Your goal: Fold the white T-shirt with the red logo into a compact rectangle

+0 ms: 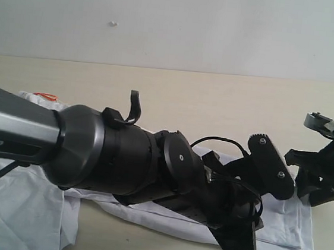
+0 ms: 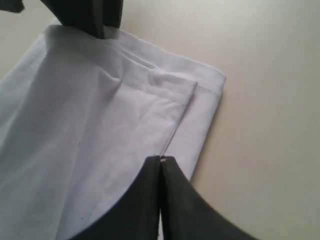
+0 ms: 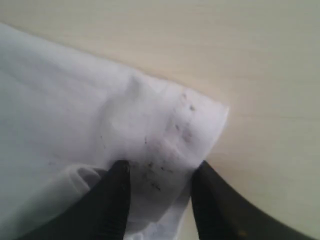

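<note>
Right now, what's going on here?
Two arms are working on a white shirt lying on the table. The left fingers are shut, with their tips at the edge of a folded layer; whether they pinch cloth is unclear. The right fingers are closing on a corner, with cloth bunched between them. The shirt is partly folded, not yet a compact rectangle.

The T-shirt (image 1: 288, 224) is lying on the table (image 1: 217, 100) across the lower frame, the left arm (image 1: 81, 146) stretching over it from the left, the right arm (image 1: 330, 166) at its right end
</note>
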You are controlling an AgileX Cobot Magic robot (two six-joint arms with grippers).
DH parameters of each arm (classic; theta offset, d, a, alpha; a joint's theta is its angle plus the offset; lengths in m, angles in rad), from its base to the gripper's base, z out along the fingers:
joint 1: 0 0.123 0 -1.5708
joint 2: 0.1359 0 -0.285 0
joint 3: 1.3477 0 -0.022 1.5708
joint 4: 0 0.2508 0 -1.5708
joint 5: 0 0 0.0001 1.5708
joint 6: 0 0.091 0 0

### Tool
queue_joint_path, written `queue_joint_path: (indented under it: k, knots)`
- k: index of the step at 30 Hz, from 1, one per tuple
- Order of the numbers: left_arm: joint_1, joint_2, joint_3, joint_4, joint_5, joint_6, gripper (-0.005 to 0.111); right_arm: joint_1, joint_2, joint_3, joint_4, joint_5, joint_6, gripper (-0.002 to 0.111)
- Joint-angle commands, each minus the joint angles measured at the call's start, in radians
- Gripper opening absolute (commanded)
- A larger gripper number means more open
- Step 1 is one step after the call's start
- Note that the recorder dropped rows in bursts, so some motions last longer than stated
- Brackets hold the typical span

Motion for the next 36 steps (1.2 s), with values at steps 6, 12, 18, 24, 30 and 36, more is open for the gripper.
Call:
queue_joint_path:
  k: [6, 12, 18, 24, 30, 36]
  knots:
    - [-0.002, 0.029, -0.005, -0.005, -0.004, 0.009, 0.0, -0.006, -0.011, -0.023, -0.011, 0.012, -0.058, 0.04]
    - [-0.002, 0.031, -0.005, -0.005, 0.015, 0.033, 0.0, -0.006, -0.034, -0.053, -0.034, -0.002, -0.035, 0.04]
    - [-0.002, 0.059, -0.025, -0.024, -0.012, 0.061, 0.0, -0.006, -0.036, -0.052, -0.034, -0.055, -0.035, 0.037]
    - [-0.002, 0.081, -0.072, -0.03, -0.021, 0.056, 0.0, -0.006, -0.056, -0.126, -0.159, -0.054, 0.021, 0.01]
    - [-0.002, 0.161, -0.144, -0.03, -0.068, 0.056, 0.0, -0.003, -0.035, -0.128, -0.131, -0.004, 0.014, 0.0]
    - [-0.002, 0.187, -0.172, -0.032, -0.052, 0.037, 0.0, -0.003, 0.084, -0.128, -0.053, 0.054, -0.046, 0.0]
